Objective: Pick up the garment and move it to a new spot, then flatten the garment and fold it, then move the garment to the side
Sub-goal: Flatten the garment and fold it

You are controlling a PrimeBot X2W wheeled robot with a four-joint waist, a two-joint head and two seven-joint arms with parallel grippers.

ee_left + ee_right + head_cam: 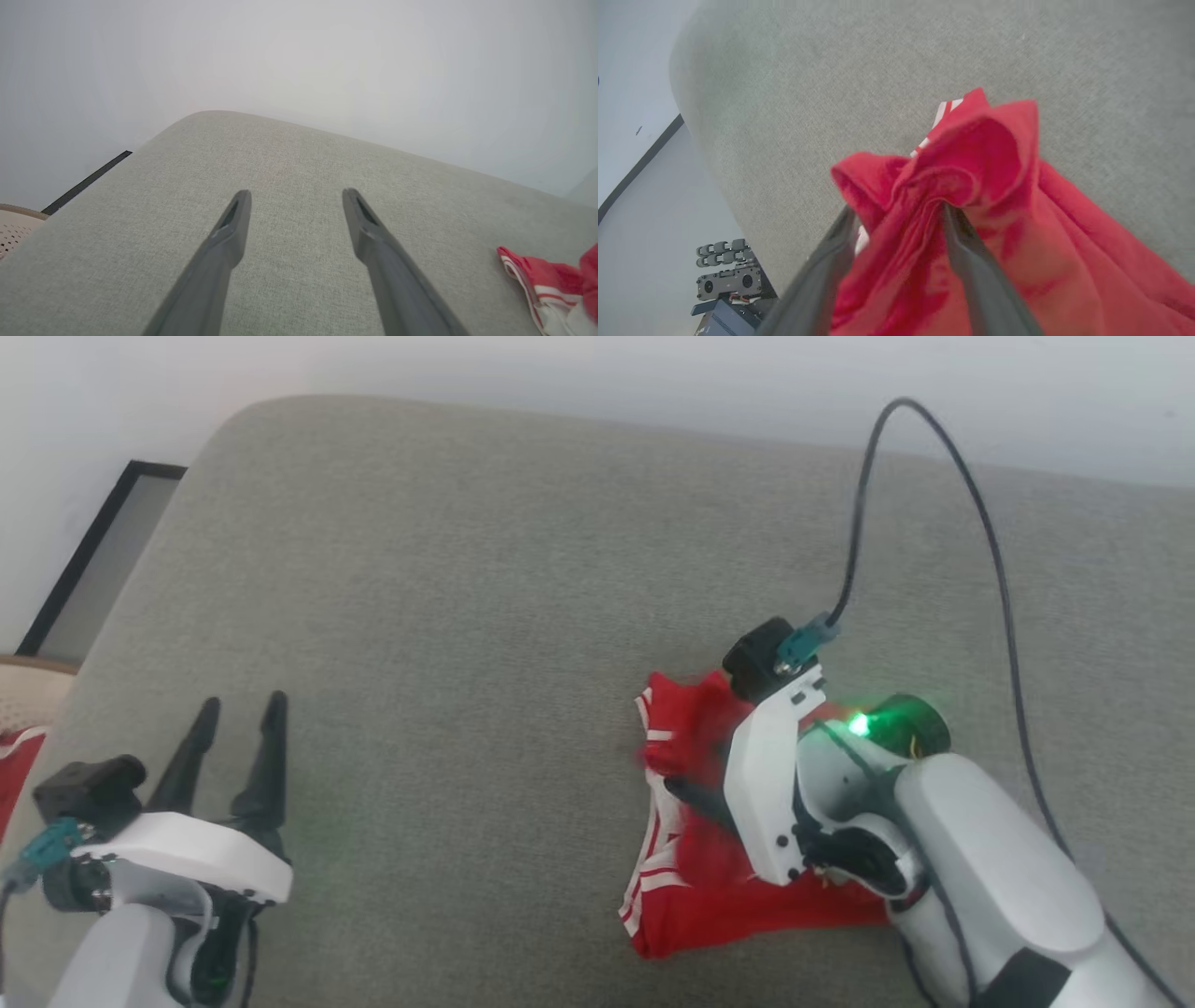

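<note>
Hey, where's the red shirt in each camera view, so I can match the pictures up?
Head view: the garment lies low, right of centre.
Left wrist view: the garment peeks in at the lower right edge.
Right wrist view: the garment is bunched from centre to the lower right corner.
Shared landmark: the grey cushion beneath it.
</note>
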